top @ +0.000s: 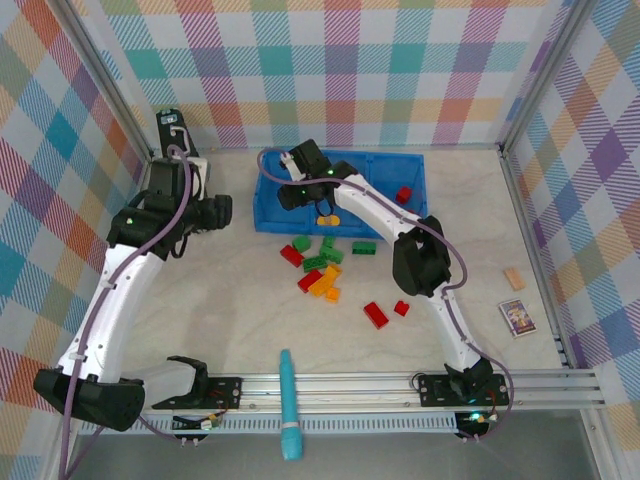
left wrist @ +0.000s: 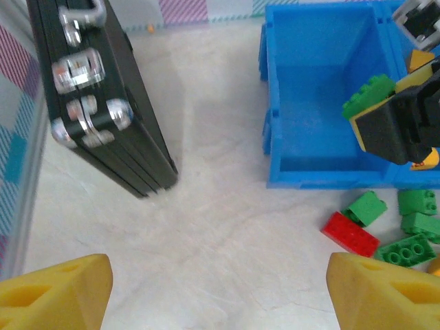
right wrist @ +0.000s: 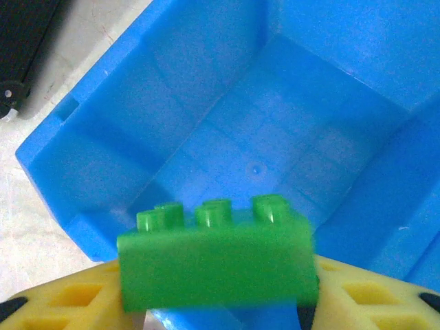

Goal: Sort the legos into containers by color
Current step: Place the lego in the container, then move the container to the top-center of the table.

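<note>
Green lego (right wrist: 218,265) between right gripper (right wrist: 220,309) fingers (above the blue tray (right wrist: 172,137))

left hand (left wrist: 220,299): fingers spread wide | right hand (right wrist: 220,309): angled down, arm outstretched

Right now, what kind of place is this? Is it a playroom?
Probably a robot test booth, not a playroom. Two robot arms are bolted to a metal rail, checkered screens wall it in, and legos lie beside a blue tray.
</note>
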Controlling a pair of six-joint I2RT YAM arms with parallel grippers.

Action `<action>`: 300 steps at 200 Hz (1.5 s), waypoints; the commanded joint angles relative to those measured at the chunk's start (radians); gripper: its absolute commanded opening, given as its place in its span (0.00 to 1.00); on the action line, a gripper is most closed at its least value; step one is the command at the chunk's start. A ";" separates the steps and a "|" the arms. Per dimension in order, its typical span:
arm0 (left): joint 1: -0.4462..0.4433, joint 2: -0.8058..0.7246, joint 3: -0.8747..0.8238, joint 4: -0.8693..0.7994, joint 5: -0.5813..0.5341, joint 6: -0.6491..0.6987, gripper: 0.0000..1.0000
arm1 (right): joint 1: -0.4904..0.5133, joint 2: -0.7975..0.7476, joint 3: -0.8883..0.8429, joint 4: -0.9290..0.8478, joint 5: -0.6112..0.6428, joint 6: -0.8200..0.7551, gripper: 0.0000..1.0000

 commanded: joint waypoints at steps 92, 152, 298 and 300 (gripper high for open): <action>-0.235 0.235 -0.205 0.328 0.138 -0.127 0.81 | -0.021 -0.305 -0.107 -0.001 0.035 -0.130 0.70; -0.256 0.526 -0.120 0.417 0.194 -0.006 0.81 | -0.076 -0.690 -0.423 0.014 0.154 -0.144 0.74; -0.267 0.834 0.062 0.385 0.281 0.020 0.79 | -0.165 -0.998 -0.771 0.003 0.323 -0.096 0.81; -0.267 0.835 0.061 0.384 0.282 0.020 0.79 | -0.166 -0.996 -0.771 0.002 0.322 -0.096 0.81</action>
